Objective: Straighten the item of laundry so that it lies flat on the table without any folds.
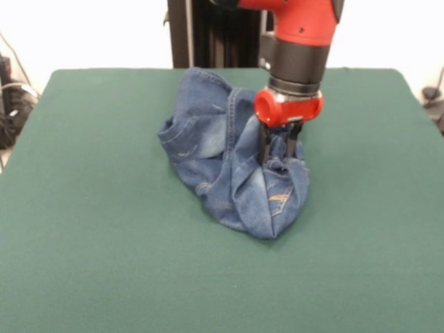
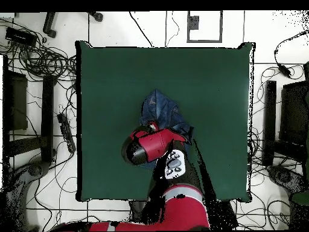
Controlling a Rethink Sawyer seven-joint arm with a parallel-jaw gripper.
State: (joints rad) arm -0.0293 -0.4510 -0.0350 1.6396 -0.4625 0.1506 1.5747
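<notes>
The small blue denim jeans [image 1: 222, 152] lie crumpled in a heap a little behind the middle of the dark green table [image 1: 104, 229]. Faded patches and orange pocket stitching show on the front folds. My gripper [image 1: 279, 154] comes straight down onto the heap's right side. Its two black fingers [image 1: 264, 146] stand wide open with a bunched fold of denim between them. In the overhead view the jeans [image 2: 162, 110] show beside the red arm, which covers part of them and hides the gripper; the table [image 2: 108, 78] surrounds them.
The red and black arm [image 2: 154, 147] reaches over the table from the robot's side. Cables and stands [image 2: 36, 60] lie on the floor around the table. The black pedestal column [image 1: 208, 35] stands behind the table's far edge.
</notes>
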